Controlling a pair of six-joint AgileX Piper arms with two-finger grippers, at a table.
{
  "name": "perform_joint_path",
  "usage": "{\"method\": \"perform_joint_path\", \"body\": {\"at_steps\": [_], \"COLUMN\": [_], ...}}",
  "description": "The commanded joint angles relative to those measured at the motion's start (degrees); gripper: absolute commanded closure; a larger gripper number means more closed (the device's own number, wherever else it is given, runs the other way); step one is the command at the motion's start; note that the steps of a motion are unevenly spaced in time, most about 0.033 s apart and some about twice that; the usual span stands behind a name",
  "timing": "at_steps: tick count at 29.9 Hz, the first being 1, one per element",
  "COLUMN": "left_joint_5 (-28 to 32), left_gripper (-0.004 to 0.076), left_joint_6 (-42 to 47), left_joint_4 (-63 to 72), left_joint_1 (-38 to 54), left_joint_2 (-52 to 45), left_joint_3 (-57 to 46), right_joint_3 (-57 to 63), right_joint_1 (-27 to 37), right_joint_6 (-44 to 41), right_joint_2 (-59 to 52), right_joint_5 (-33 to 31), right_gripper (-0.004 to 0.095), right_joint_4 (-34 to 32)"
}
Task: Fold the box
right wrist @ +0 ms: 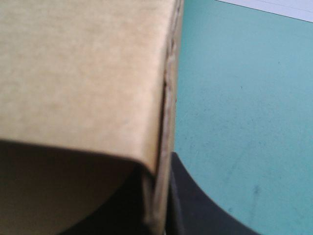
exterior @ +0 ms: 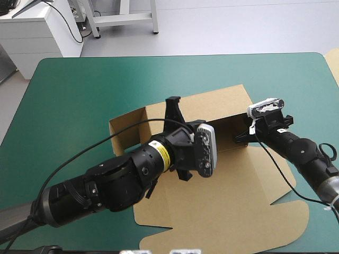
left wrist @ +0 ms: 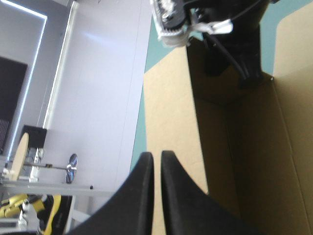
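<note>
The brown box point(exterior: 233, 180) lies mid-table, its lid flat toward the near edge and its back and side walls raised. My left gripper point(exterior: 172, 106) stands over the back wall's top edge, shut and empty. In the left wrist view its fingertips point(left wrist: 157, 159) are all but together over the wall point(left wrist: 171, 107). My right gripper point(exterior: 242, 136) is at the right side wall, shut on the box. The right wrist view shows that wall point(right wrist: 83, 73) running between the fingers point(right wrist: 195, 210), its edge upright.
Bare teal-green cover point(exterior: 79, 90) surrounds the box to the left, far side and right point(right wrist: 244, 98). A pale edge point(exterior: 333, 63) shows at the table's far right. The left forearm point(exterior: 122, 180) lies across the box's near left part.
</note>
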State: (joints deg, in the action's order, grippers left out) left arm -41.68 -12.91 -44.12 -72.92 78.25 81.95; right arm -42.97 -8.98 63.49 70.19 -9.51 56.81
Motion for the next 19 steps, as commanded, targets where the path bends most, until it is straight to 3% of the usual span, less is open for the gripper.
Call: {"method": "perform_joint_path", "body": {"at_steps": [1, 12, 19], "left_joint_5": [-0.7, -12.0, -13.7], "left_gripper": [0.0706, 0.0706, 0.0706], "left_joint_6": [-0.7, -8.2, -7.9], "left_joint_4": [3.8, 30.5, 40.6], "left_joint_1": [4.4, 27.6, 44.0], "left_joint_2": [-2.1, -2.3, -6.4], "left_joint_3": [5.3, 14.5, 14.6], "right_joint_3": [-3.1, -3.9, -3.9], "right_joint_1": [0.1, 0.1, 0.1], "right_joint_6": [-0.6, -0.6, -1.5], "right_joint_2": [-1.5, -1.4, -1.4], "right_joint_5": [2.6, 2.5, 1.2], "right_gripper": [0.0927, 0.0927, 0.0927], "right_joint_4": [2.0, 0.9, -0.7]}}
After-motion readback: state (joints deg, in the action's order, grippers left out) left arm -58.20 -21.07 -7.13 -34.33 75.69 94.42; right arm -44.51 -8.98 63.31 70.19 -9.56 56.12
